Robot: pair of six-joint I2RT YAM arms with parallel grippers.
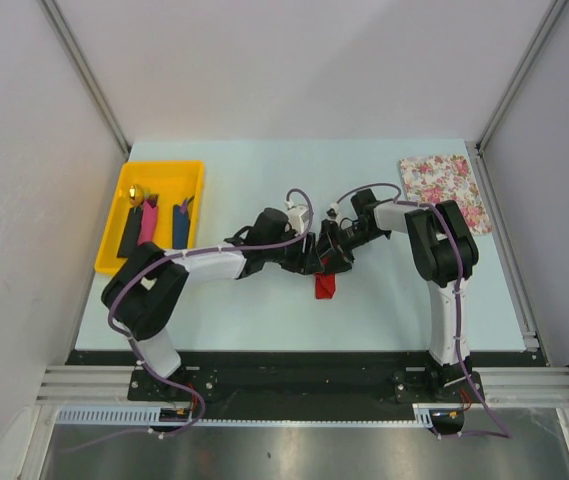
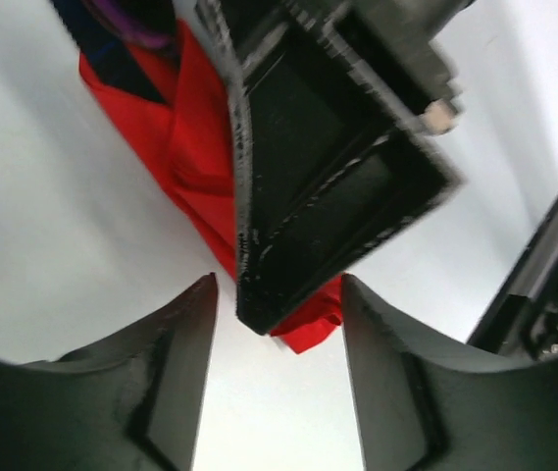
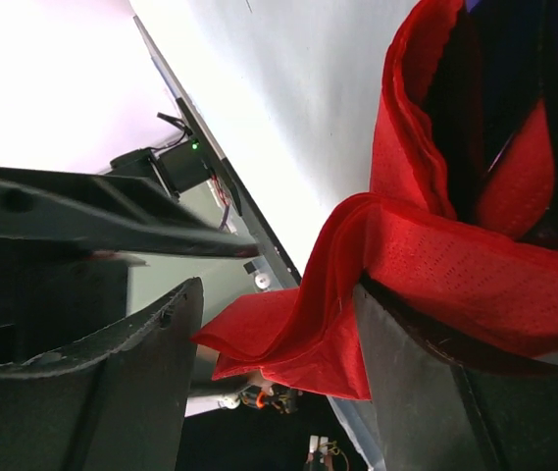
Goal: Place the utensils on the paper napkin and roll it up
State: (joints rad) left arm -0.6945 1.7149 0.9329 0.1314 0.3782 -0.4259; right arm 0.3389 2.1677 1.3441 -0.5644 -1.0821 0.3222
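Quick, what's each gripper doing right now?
Left gripper: open, not pinching anything; the red napkin's end shows between its fingers.
Right gripper: open, napkin draped over one finger.

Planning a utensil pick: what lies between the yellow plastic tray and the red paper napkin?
In the top view, the left arm's forearm lies between tray and napkin.

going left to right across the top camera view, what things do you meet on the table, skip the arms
yellow tray → black-handled utensil → pink-handled utensil → blue-handled utensil, all three lying in the tray → red napkin → floral sheet
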